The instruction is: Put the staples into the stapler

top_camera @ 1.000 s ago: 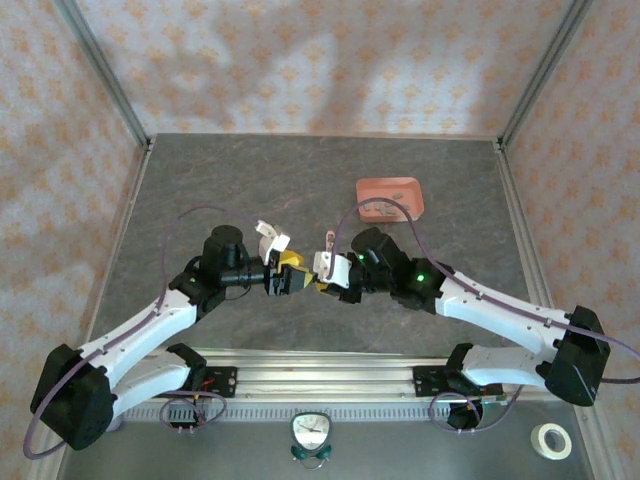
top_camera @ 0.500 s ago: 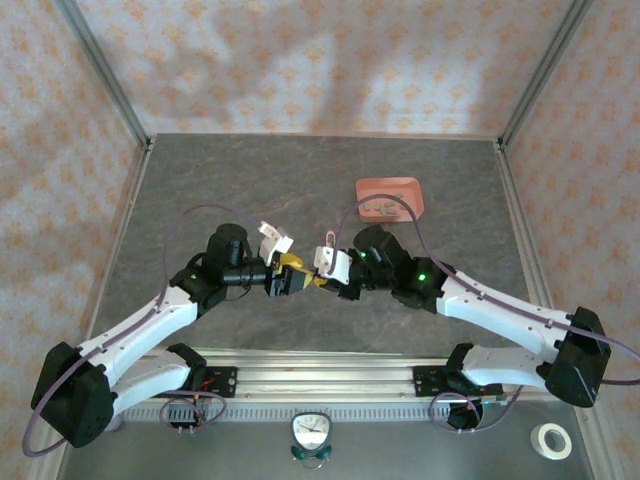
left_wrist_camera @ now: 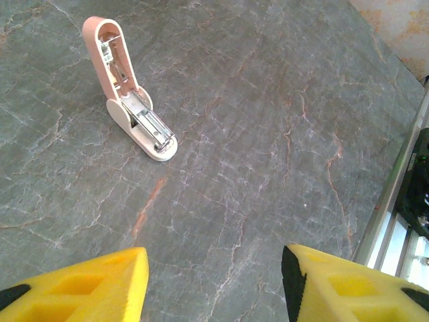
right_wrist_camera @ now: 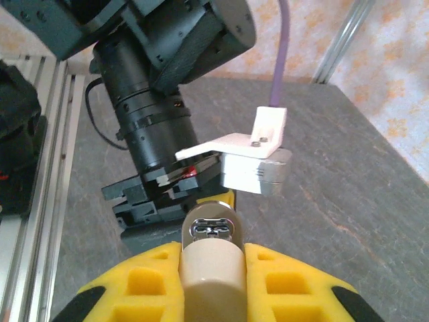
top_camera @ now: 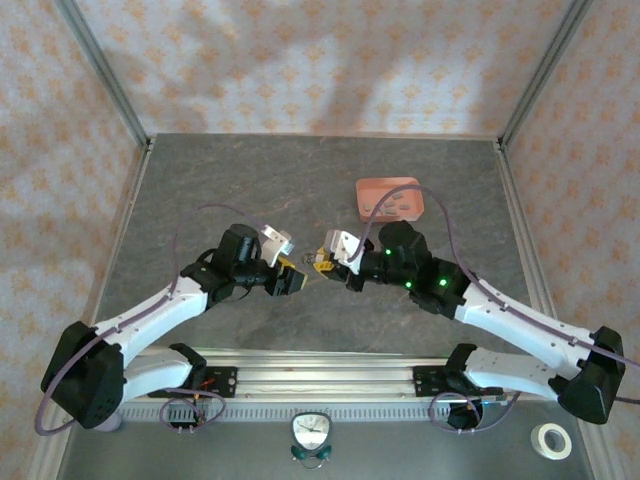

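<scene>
Grey veined stone tabletop [top_camera: 250, 180], patterned walls behind. Right of centre the salmon tray [top_camera: 362, 192] holds the staples [top_camera: 392, 205], and a purple cable [right_wrist_camera: 285, 47] arcs across it. Both arms reach inward, their wrists nearly meeting mid-table. The left gripper [left_wrist_camera: 214, 275] is released, its yellow pads wide apart, looking down on a pink stapler [left_wrist_camera: 137, 114] hinged open on the stone. The right gripper [right_wrist_camera: 211, 268] is clenched on a beige stapler nose [right_wrist_camera: 210, 231] that points at the left wrist's black housing; whether it is that same stapler, I cannot tell.

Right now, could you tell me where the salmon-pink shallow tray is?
Top view: the salmon-pink shallow tray sits right of table centre, just beyond the right arm.
</scene>
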